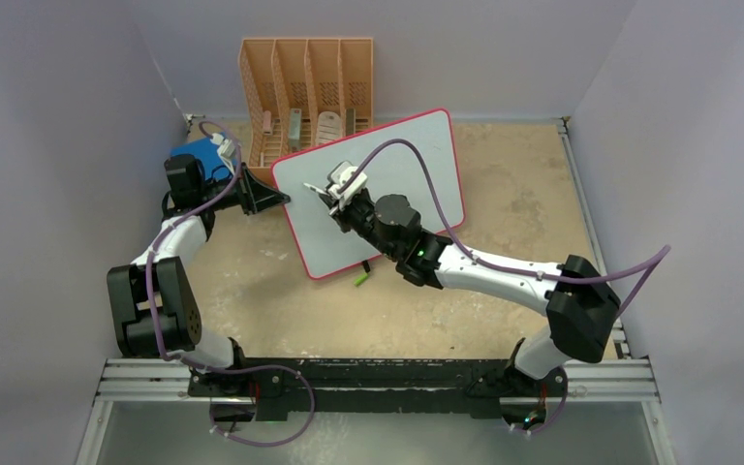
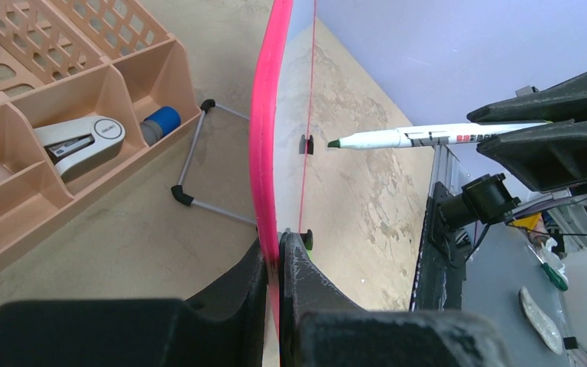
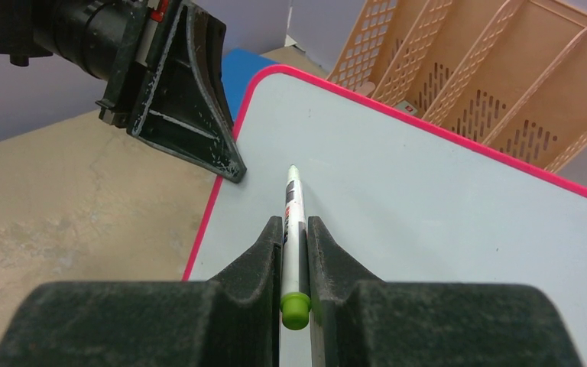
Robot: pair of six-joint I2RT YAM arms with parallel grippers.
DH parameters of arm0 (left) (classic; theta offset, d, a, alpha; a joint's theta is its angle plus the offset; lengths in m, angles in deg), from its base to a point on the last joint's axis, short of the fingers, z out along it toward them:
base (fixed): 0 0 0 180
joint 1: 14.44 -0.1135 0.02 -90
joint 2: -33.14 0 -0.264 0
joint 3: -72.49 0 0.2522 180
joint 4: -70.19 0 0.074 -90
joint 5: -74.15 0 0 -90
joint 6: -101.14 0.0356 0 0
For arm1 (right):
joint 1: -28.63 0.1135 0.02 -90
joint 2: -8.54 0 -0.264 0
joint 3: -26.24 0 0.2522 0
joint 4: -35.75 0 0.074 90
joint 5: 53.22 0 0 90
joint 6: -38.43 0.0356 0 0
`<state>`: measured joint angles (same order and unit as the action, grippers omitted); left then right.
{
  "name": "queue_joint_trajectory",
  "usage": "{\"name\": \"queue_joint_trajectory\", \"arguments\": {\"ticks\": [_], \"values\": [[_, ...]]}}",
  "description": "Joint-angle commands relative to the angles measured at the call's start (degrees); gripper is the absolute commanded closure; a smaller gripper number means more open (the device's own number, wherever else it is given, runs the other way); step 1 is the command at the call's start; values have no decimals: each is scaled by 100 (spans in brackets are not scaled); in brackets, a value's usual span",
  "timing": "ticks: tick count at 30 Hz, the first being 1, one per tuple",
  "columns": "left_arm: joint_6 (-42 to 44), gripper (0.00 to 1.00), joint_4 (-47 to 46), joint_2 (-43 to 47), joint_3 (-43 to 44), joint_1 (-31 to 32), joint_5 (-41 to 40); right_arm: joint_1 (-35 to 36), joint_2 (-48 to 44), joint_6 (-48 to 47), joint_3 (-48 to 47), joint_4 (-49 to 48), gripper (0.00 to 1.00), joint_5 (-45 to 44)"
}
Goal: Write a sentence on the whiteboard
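Observation:
The whiteboard (image 1: pixel 417 165), white with a red-pink rim, stands tilted at mid-table. No green writing shows on it; the sentence is not in view. My left gripper (image 1: pixel 276 199) is shut on the board's left rim (image 2: pixel 264 115), pinching it between both fingers (image 2: pixel 279 241). My right gripper (image 1: pixel 334 199) is shut on a white marker with a green end (image 3: pixel 293 206) over the board's upper left part (image 3: pixel 428 199). In the left wrist view the marker (image 2: pixel 413 136) points at the board face with a small gap at its tip.
An orange slotted organizer (image 1: pixel 310 82) stands behind the board and holds a stapler (image 2: pixel 76 138). A blue book (image 1: pixel 199 155) lies behind my left gripper. A green cap (image 1: pixel 359 279) lies on the table by the board's near edge. The board's wire stand (image 2: pixel 199 164) rests behind it.

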<state>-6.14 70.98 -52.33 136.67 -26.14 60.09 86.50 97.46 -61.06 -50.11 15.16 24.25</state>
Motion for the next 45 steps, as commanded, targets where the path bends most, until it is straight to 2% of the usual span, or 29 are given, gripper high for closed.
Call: {"name": "queue_joint_trajectory", "arguments": {"ticks": [1, 45], "values": [[328, 100, -68, 136, 170, 116, -36, 57, 15, -142, -347, -139, 100, -152], [330, 100, -48, 116, 182, 129, -27, 265, 335, -379, -658, 183, 100, -197]]}}
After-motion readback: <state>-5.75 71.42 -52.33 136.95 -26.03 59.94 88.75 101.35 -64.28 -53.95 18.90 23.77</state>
